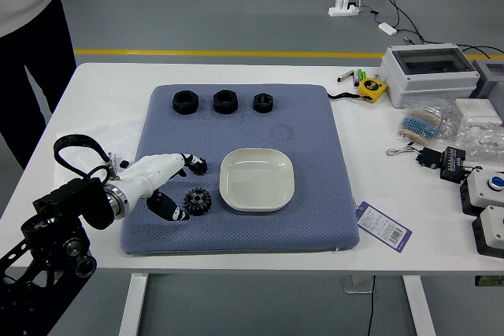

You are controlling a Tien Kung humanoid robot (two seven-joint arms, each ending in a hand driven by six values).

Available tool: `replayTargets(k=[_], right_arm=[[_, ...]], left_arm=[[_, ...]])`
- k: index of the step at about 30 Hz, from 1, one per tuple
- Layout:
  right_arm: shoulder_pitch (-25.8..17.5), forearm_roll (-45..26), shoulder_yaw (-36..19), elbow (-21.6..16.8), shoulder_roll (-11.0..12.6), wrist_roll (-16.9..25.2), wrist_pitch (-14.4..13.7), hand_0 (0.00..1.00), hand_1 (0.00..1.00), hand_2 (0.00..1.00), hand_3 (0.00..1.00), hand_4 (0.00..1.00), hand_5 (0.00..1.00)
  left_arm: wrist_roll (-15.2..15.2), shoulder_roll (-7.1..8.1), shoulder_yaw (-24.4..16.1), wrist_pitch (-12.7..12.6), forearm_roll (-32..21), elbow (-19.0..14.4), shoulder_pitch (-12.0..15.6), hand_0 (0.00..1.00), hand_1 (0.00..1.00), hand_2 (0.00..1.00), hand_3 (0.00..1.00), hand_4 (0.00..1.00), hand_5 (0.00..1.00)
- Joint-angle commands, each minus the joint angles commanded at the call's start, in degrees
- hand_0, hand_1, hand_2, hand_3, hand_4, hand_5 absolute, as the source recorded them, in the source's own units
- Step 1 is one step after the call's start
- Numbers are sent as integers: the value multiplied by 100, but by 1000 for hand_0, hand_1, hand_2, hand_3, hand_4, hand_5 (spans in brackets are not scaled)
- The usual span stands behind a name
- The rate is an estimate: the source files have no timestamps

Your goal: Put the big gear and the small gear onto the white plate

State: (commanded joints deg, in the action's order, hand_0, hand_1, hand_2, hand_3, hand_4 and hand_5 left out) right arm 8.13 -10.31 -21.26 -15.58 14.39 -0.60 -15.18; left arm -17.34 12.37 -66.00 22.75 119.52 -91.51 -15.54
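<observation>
Left hand (160, 185): left of the plate (257, 181), fingers parted, holding nothing
Small gear (201, 168): left of the plate, partly hidden by fingertips
Big gear (198, 201): on the mat (315, 222), near-side left of the plate

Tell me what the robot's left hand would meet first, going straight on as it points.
The left hand would likely meet the small gear first, right by its fingertips, with the white plate beyond; its height is hard to judge.

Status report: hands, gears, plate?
Left hand open at small gear and big gear; right hand out of view. Neither gear on white plate. Three black parts beyond.
</observation>
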Motion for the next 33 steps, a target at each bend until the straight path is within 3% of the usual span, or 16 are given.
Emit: replayTargets(k=[13, 26, 33], right_arm=[[41, -38, 19, 1, 18, 25, -9, 652, 657, 730, 575, 836, 681], [68, -10, 1, -2, 23, 16, -15, 651, 657, 730, 575, 836, 681], [76, 10, -9, -2, 24, 9, -15, 652, 657, 730, 575, 836, 680]], left_arm=[[35, -117, 185, -4, -62, 271, -173, 667, 717, 788, 798, 998, 34], [94, -207, 386, -79, 4, 846, -460, 666, 712, 784, 778, 998, 62], [105, -228, 389, -118, 21, 944, -526, 666, 701, 768, 762, 998, 61]])
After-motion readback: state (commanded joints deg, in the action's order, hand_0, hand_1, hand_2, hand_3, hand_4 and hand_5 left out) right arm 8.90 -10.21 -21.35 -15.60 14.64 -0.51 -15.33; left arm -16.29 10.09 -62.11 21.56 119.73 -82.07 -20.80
